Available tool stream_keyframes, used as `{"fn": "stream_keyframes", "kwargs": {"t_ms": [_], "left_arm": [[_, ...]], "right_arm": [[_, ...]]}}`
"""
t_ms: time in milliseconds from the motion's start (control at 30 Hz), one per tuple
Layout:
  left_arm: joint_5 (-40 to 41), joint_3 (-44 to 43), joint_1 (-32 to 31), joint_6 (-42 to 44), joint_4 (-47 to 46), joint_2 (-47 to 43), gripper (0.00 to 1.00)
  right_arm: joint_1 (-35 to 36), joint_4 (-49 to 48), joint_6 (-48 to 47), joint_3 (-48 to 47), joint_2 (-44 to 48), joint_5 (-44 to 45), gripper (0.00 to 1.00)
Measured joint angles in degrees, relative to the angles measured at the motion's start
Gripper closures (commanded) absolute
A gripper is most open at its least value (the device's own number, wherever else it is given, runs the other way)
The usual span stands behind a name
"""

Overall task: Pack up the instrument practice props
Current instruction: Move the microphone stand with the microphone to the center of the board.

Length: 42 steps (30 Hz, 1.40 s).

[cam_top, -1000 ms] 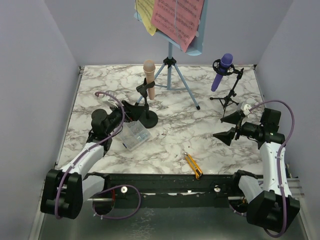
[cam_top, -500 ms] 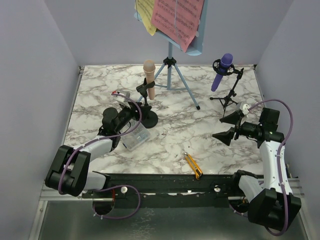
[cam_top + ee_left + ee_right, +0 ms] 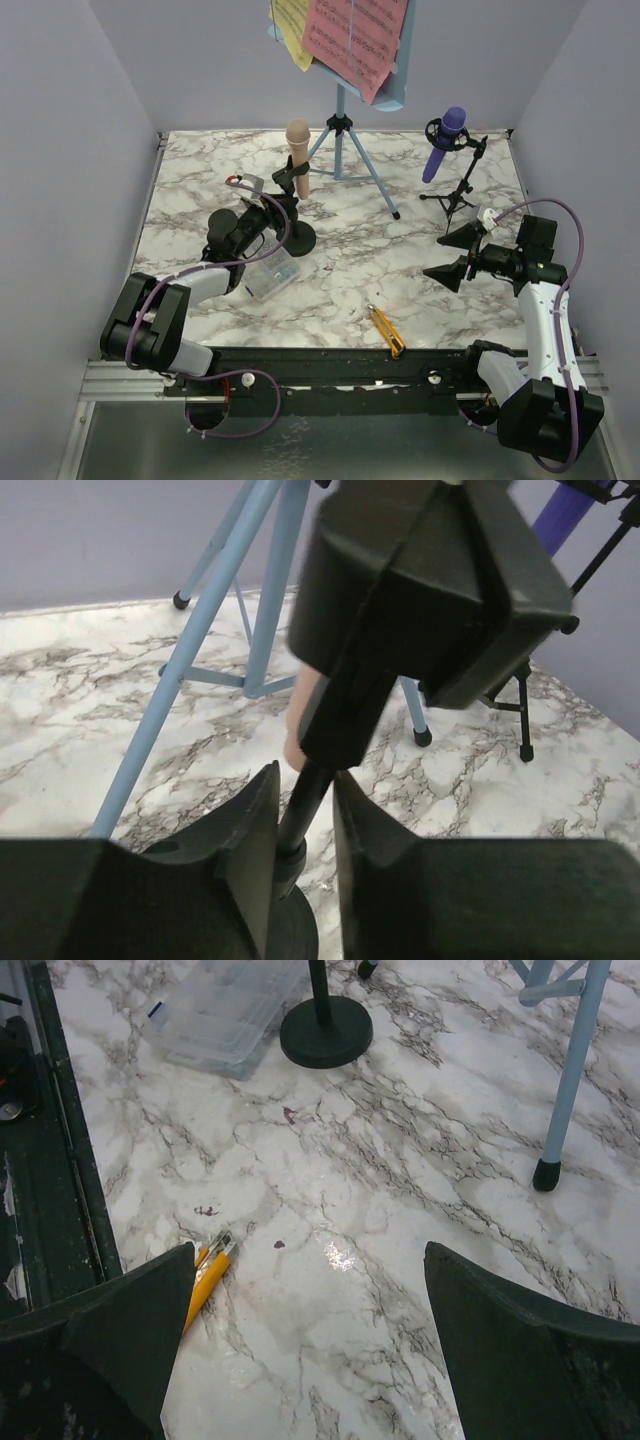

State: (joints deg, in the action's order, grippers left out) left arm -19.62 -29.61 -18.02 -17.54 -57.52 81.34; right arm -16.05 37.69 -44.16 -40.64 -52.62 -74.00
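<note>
A beige microphone [image 3: 298, 145] stands in the clip of a black mic mount [image 3: 297, 238] with a round base. My left gripper [image 3: 283, 212] is closed around that mount's pole [image 3: 310, 800], just below the clip, with a finger [image 3: 250, 820] on each side [image 3: 305, 775]. A purple microphone [image 3: 445, 140] sits tilted in a second black mount [image 3: 455, 195] at the back right. The light-blue music rack [image 3: 340, 130] stands on tripod legs at the back, carrying pink pages [image 3: 355, 35] and yellow pages [image 3: 292, 30]. Over the right side of the table my right gripper [image 3: 455, 255] hangs wide open and holds nothing [image 3: 310, 1260].
A clear plastic box [image 3: 270, 272] of small parts lies just in front of the round base. A yellow-and-black utility knife [image 3: 385, 332] lies near the front edge, also beside my right gripper's finger [image 3: 205, 1280]. Purple walls enclose the marble table [image 3: 340, 270].
The left arm has swung right and forward to the beige microphone's mount, and its jaws have closed from wide open onto the pole. The right arm has stayed put.
</note>
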Motion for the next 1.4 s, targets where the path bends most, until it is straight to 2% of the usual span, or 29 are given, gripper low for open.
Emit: {"fn": "stream_keyframes", "kwargs": {"t_ms": [67, 133, 433, 533, 833, 1167, 1400], "left_arm": [[0.04, 0.0, 0.0, -0.15, -1.84, 0.85, 0.8], [0.04, -0.02, 0.0, -0.22, -3.37, 1.6, 0.9], [0.87, -0.22, 0.26, 0.63, -9.27, 4.68, 0.91], [0.72, -1.29, 0.26, 0.63, -9.31, 5.7, 1.0], [-3.41, -1.7, -0.24, 4.02, -8.55, 5.4, 1.0], [-5.79, 1.81, -9.66, 8.39, -6.05, -4.07, 1.0], [-2.03, 4.22, -19.08, 11.23, -5.92, -7.89, 1.0]], "right_arm": [[0.04, 0.0, 0.0, 0.0, 0.0, 0.11, 0.0], [0.15, -0.02, 0.0, 0.0, 0.0, 0.26, 0.0], [0.26, -0.04, 0.02, 0.0, 0.46, 0.92, 0.0], [0.26, -0.04, 0.02, 0.0, 0.57, 1.07, 0.0], [0.26, -0.09, 0.13, 0.0, 0.72, 1.16, 0.0], [0.66, -0.04, 0.59, 0.0, 0.44, -0.59, 0.0], [1.07, -0.04, 0.61, 0.0, -0.09, -1.79, 0.0]]}}
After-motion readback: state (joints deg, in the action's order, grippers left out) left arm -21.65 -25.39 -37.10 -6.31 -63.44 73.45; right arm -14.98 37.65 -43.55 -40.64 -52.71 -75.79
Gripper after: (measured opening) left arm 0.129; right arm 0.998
